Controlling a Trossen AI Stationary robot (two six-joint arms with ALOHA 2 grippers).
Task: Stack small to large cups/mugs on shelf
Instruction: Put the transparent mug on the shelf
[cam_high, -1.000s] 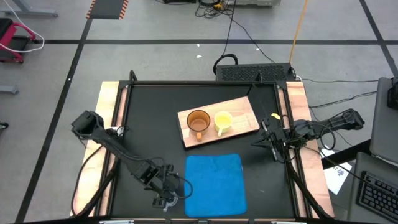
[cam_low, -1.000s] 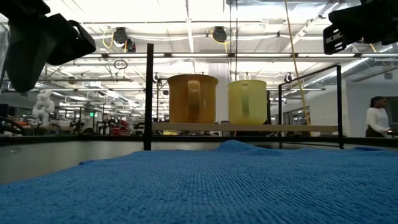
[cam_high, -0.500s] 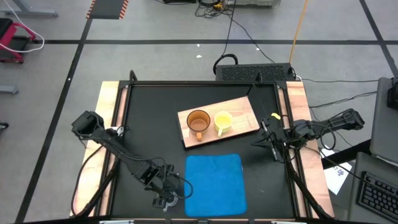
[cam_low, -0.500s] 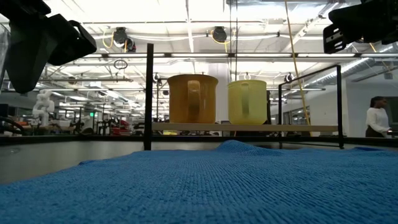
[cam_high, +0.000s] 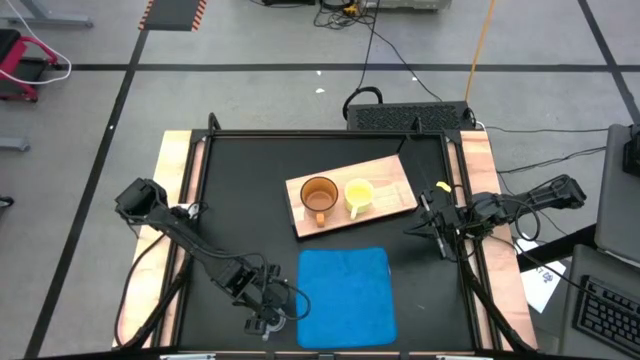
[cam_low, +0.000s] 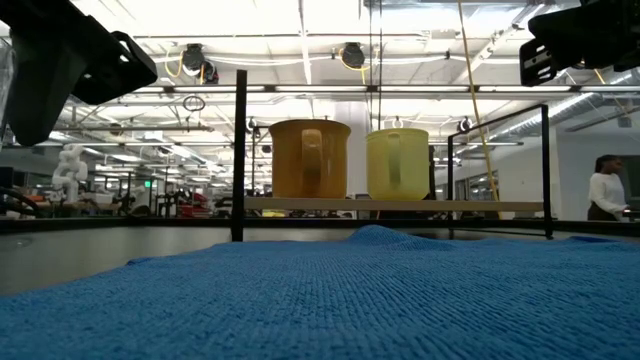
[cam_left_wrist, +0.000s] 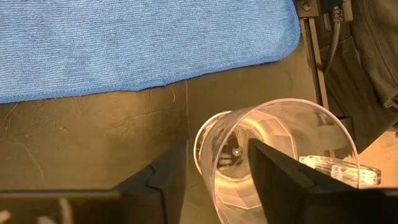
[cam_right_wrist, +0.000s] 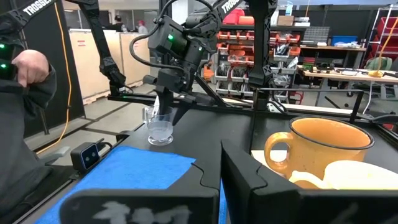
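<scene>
Left gripper (cam_left_wrist: 214, 171) straddling the rim of the small clear cup (cam_left_wrist: 273, 162), fingers apart, one inside and one outside, just beside the blue mat (cam_high: 346, 295). Upright, mouth up, long axis vertical. Right gripper (cam_high: 441, 243) shut, empty, near the wooden shelf (cam_high: 395, 175) bearing the amber mug (cam_high: 319, 195) and yellow mug (cam_high: 359, 193).

The black tabletop (cam_high: 240, 200) lay bare on its left half, so a pincer could pass there freely. In the middle the wooden shelf (cam_high: 392, 172) stood slanted, and the amber mug (cam_high: 319, 195) and the yellow mug (cam_high: 358, 194) stood on it just beside each other, leaving no passage between them; the right end of the shelf was free. The blue mat (cam_high: 345, 295) covered the near middle, flat and low. At the mat's left edge the clear cup (cam_left_wrist: 273, 155) stood on the tabletop, with the left pincer (cam_high: 268, 318) around its rim. The right pincer (cam_high: 432, 228) hung near the right edge, close to the shelf's right end. A black frame rail (cam_low: 240, 150) bordered the tabletop.
</scene>
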